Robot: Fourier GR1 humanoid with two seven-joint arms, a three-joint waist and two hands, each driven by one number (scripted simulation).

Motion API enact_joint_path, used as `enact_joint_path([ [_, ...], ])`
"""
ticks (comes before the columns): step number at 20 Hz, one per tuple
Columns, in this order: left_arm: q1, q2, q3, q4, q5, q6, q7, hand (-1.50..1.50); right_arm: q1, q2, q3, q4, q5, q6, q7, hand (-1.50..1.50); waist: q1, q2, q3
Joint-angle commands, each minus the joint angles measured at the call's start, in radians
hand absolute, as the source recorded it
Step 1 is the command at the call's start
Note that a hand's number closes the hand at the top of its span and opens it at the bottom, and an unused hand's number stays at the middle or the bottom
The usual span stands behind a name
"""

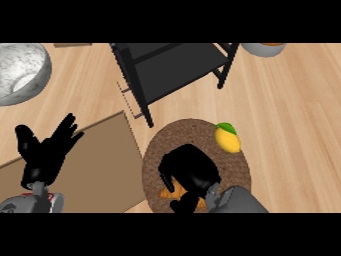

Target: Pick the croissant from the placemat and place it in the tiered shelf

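The round brown woven placemat (pixel 195 131) lies at the lower middle of the counter. My right hand (pixel 191 170) is down on it, fingers curled over the croissant (pixel 168 192), of which only an orange-brown edge shows under the hand. A yellow lemon (pixel 228 140) with a green leaf rests on the mat's upper right part, apart from the hand. The black tiered shelf (pixel 174 67) stands at the top middle, beyond the mat. My left hand (pixel 46 150) rests open at the lower left, fingers up.
A grey speckled bowl (pixel 12 72) sits at the upper left. A tan board (pixel 92 165) lies under the left hand, reaching to the mat's left edge. Part of a grey bowl with orange contents (pixel 265 48) shows at the top right.
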Motion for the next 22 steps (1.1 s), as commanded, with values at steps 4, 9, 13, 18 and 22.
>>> enact_joint_path([
  [4, 0.051, -0.010, -0.006, 0.007, -0.008, 0.010, 0.032, 0.00, -0.074, 0.038, -0.018, -0.335, -0.118, -0.005, 0.145, 1.50, -0.020, -0.002, -0.004],
  [9, 0.025, 0.027, 0.037, 0.036, 0.027, -0.033, 0.030, 0.00, -0.257, 0.039, -0.165, -0.487, -0.191, 0.030, 0.357, 1.50, -0.015, 0.001, -0.005],
  [13, 0.022, -0.018, -0.005, 0.016, -0.029, 0.023, 0.019, 0.00, -0.411, 0.039, -0.279, -0.556, -0.269, 0.116, 0.539, 1.50, -0.016, 0.001, -0.005],
  [18, 0.064, -0.041, -0.024, 0.004, -0.037, 0.019, 0.005, 0.00, -0.613, 0.034, -0.505, -0.486, -0.372, 0.205, 0.618, 1.50, -0.014, 0.002, -0.005],
  [22, 0.013, 0.001, 0.011, 0.019, -0.013, -0.013, 0.042, 0.00, -0.744, 0.039, -0.566, -0.287, -0.353, 0.125, 0.590, 1.50, -0.006, 0.006, -0.005],
])
